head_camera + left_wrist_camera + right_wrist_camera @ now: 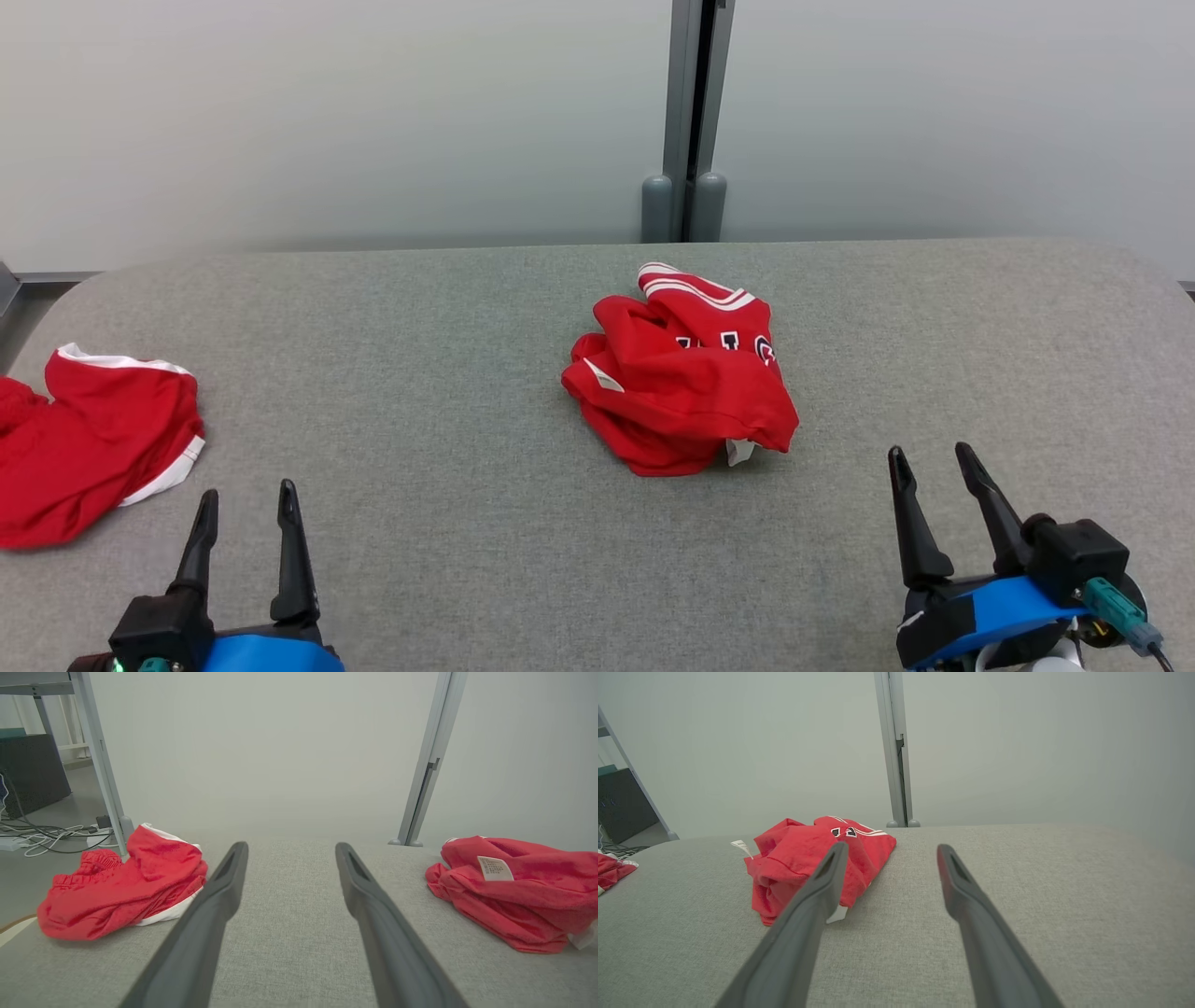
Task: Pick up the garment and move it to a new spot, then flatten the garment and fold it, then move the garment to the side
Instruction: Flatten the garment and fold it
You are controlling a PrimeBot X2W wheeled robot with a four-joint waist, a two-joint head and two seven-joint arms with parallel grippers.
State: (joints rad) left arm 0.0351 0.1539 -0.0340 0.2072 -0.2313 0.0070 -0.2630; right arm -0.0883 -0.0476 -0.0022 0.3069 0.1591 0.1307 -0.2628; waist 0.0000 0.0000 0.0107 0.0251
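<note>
The crumpled red white-trimmed jersey (681,373) lies untouched on the grey fabric worktop (448,355). The left tool (248,490) and right tool (931,451) stand wide and empty, likely poised to lift it.

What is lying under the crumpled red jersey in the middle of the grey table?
The jersey rests on the grey table. A white label sticks out from under its near edge. Whatever else lies beneath is hidden by the bunched cloth.
</note>
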